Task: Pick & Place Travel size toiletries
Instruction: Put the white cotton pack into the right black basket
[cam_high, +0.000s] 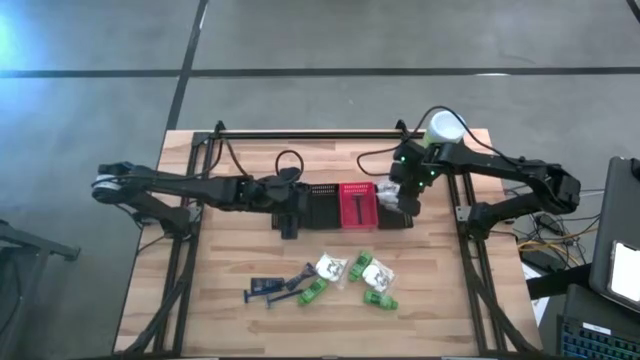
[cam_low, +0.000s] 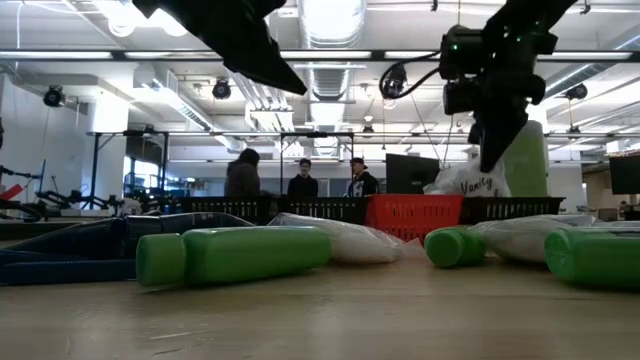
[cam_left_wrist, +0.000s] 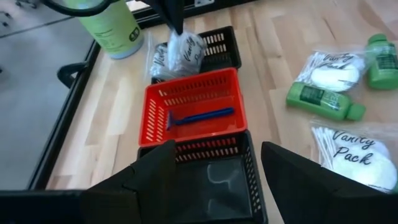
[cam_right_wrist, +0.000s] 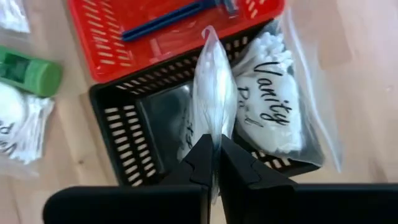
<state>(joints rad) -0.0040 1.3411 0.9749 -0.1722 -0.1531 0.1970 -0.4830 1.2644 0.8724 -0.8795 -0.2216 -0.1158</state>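
A white packet (cam_right_wrist: 212, 93) is pinched in the closed right gripper (cam_right_wrist: 214, 163) above the black basket (cam_right_wrist: 124, 118) beside the red basket (cam_right_wrist: 102, 46); lowering and release are judged next. The left gripper (cam_left_wrist: 214, 165) is held open over another black basket.

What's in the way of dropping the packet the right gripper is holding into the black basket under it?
The right gripper holds a white packet over the black basket. Another Vanity Pack packet already lies there, draped over its rim; the rest looks open.
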